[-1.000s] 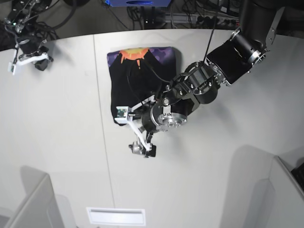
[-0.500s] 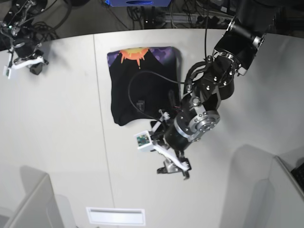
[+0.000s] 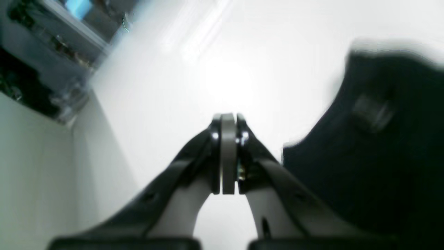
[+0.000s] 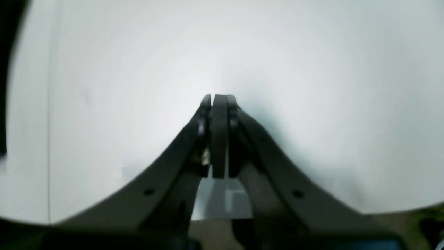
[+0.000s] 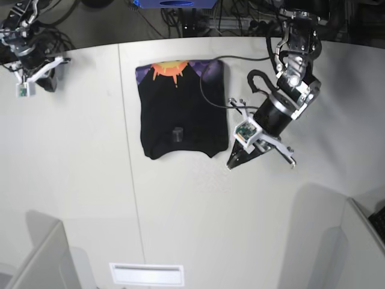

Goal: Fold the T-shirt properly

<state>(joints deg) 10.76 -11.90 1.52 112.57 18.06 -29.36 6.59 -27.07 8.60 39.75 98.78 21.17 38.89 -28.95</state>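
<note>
The T-shirt (image 5: 180,111) lies folded into a compact rectangle on the white table (image 5: 78,180), black face up, with the purple-and-orange sunburst print along its far edge and a small grey label (image 5: 177,132) near the front. My left gripper (image 5: 230,164) is shut and empty, just off the shirt's front right corner. In the left wrist view the gripper (image 3: 228,118) is shut over bare table, with the blurred shirt (image 3: 374,156) to its right. My right gripper (image 5: 48,81) is at the far left of the table; its wrist view shows it (image 4: 218,99) shut and empty.
A seam (image 5: 129,180) runs front to back across the table, left of the shirt. Grey partition panels (image 5: 36,259) stand at the front left and front right (image 5: 361,247). Cables and equipment (image 5: 180,12) lie behind the table's far edge.
My left arm has swung away from the shirt's front edge to the right and now sits beside its front right corner. The shirt is uncovered. The right arm shifted only slightly.
</note>
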